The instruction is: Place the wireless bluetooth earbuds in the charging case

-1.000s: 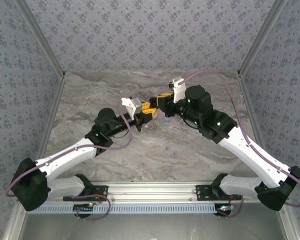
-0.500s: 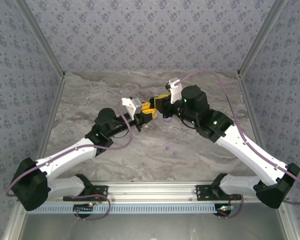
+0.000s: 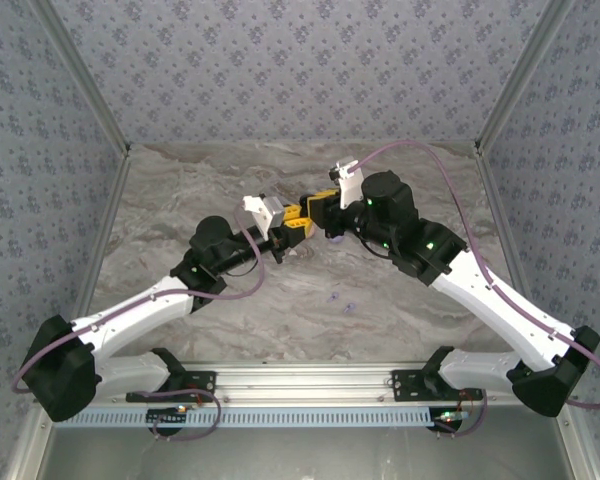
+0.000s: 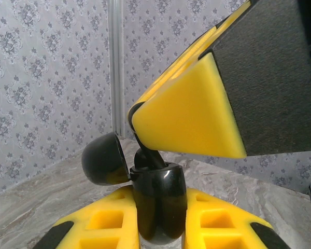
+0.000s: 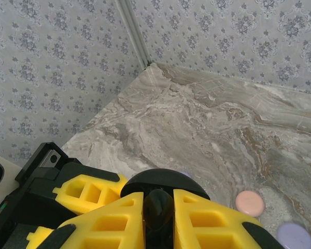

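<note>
left gripper (image 4: 158, 224) clamped on the black charging case (image 4: 160, 188), lid (image 4: 104, 158) flipped open, held up as a steady socket. right gripper (image 5: 158, 197) pinches a black earbud (image 5: 157, 210) directly over it, seemingly seating it. two lilac buds (image 3: 348, 308) wait on the table (image 3: 180, 200).

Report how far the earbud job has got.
Done: the black case is open, lid back, clamped in the left gripper. In hand: the right gripper holds a black bud right at the case's mouth; whether it is seated I cannot tell. Left: two lilac buds lie loose on the table, and the pink case and lilac case sit untouched.
</note>
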Robot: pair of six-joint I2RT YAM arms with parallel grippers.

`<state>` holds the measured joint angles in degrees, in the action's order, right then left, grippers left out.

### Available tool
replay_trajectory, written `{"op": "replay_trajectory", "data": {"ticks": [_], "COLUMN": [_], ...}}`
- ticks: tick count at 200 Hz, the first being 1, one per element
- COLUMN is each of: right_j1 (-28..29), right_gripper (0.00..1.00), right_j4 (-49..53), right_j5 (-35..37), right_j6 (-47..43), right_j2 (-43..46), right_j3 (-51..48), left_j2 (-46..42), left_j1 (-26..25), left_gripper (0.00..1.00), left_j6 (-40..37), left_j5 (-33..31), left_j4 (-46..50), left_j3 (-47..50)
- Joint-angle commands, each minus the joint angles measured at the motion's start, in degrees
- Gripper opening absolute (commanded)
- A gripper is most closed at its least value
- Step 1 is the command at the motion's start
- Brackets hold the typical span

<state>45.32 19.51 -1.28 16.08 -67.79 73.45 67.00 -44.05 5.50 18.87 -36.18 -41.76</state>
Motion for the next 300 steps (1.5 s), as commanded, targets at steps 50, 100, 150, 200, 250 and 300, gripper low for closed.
{"op": "replay_trajectory", "data": {"ticks": [50, 100, 150, 200, 250, 300], "right_j1": [0.42, 0.43, 0.53, 0.54, 0.48, 0.47], "right_gripper": [0.20, 0.20, 0.20, 0.19, 0.19, 0.19], "right_j4": [4.43, 5.41, 6.69, 7.42, 7.54, 8.33], "right_j5": [-1.05, -1.20, 0.95, 1.06, 0.59, 1.34], "right_j6": [0.45, 0.37, -0.69, -1.05, -1.07, -1.40], "right_j2": [-1.19, -1.47, -1.47, -1.78, -2.22, -2.35], "right_j3": [2.14, 2.56, 3.67, 4.03, 4.33, 5.10], "left_j2": [0.44, 0.74, 1.02, 1.45, 1.90, 2.08], "left_j1": [-0.32, -0.33, -0.33, -0.33, -0.33, -0.33], "left_gripper": [0.00, 0.00, 0.00, 0.00, 0.00, 0.00], "left_j6": [0.53, 0.53, 0.31, 0.24, 0.08, -0.43], "left_j5": [0.37, 0.46, 0.46, 0.55, 0.86, 0.96], "left_j4": [-3.02, -3.18, -2.75, -2.58, -2.18, -1.44], "left_j3": [-1.58, -1.71, -1.73, -1.89, -2.26, -2.71]}}
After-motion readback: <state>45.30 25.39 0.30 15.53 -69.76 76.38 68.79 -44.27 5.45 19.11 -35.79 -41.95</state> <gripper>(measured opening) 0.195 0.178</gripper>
